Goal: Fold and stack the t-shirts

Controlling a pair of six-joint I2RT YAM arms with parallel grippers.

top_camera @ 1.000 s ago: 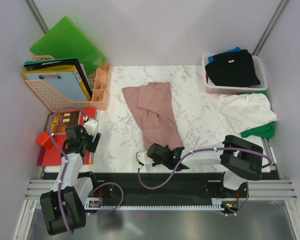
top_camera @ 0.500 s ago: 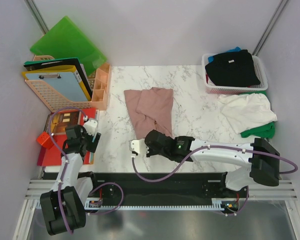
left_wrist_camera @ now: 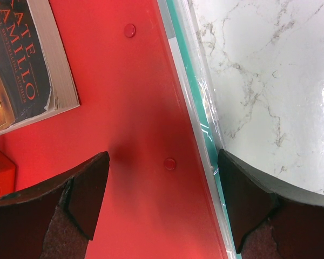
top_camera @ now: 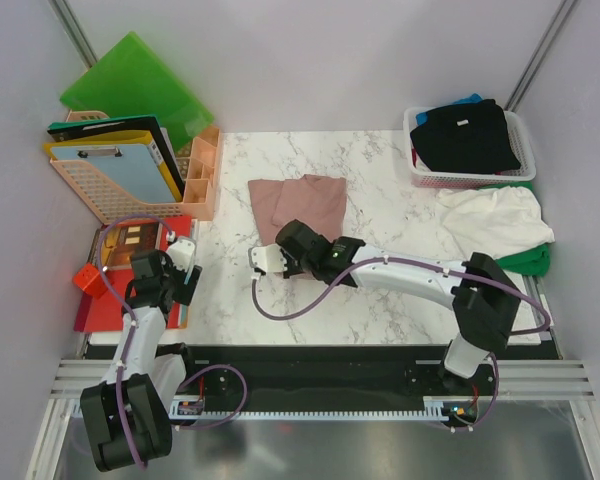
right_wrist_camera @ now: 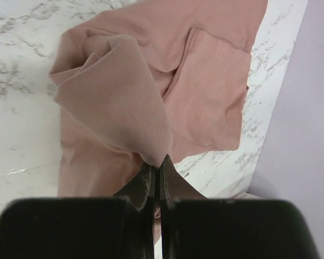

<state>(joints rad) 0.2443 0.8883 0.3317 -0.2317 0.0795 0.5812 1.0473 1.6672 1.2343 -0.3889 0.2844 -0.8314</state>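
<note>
The dusty pink t-shirt (top_camera: 302, 203) lies folded over itself at the middle back of the marble table. My right gripper (top_camera: 292, 236) is at the shirt's near edge, shut on a bunched fold of pink cloth (right_wrist_camera: 124, 102) lifted above the rest of the shirt (right_wrist_camera: 210, 81); the fingertips (right_wrist_camera: 158, 162) pinch it tightly. A black t-shirt (top_camera: 465, 135) fills the white basket (top_camera: 525, 172), with a bit of blue t-shirt (top_camera: 467, 100) behind it. White (top_camera: 495, 220) and green (top_camera: 522, 262) t-shirts lie in front of the basket. My left gripper (top_camera: 185, 283) hangs open over the red folder (left_wrist_camera: 135, 108), with nothing between its fingers.
A pink rack (top_camera: 130, 195) with clipboards and a green folder (top_camera: 135, 85) stand at the back left. A book (left_wrist_camera: 21, 59) lies on the red folder (top_camera: 105, 305), with a small red-orange block (top_camera: 88, 280) beside it. Bare marble (top_camera: 380, 290) lies in front of the pink shirt.
My right gripper has travelled from the table's near edge toward the back, carrying the pink shirt's near end over itself, so the shirt is now about half as long. The left arm is still.
</note>
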